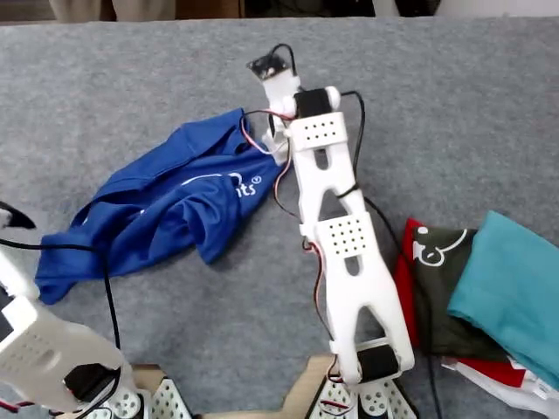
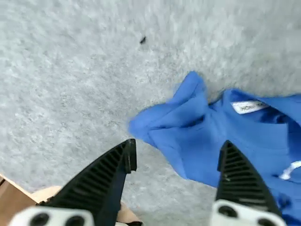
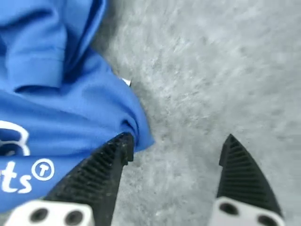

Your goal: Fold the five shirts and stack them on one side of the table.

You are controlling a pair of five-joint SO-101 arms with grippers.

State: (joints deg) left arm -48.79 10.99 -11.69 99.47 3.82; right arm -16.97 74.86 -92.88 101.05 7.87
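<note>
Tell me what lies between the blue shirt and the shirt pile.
In the high view, the right arm stretches over grey table cover between the blue shirt and the pile.

Probably a robotics lab: grey felt-covered table (image 1: pixel 131 78), plywood arm base (image 1: pixel 301 393).

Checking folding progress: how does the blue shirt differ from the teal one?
The blue shirt lies crumpled and spread out alone mid-table; the teal shirt lies flat atop a pile to one side. The blue shirt shows white print; the teal shirt looks plain. Both sit over the grey table.
</note>
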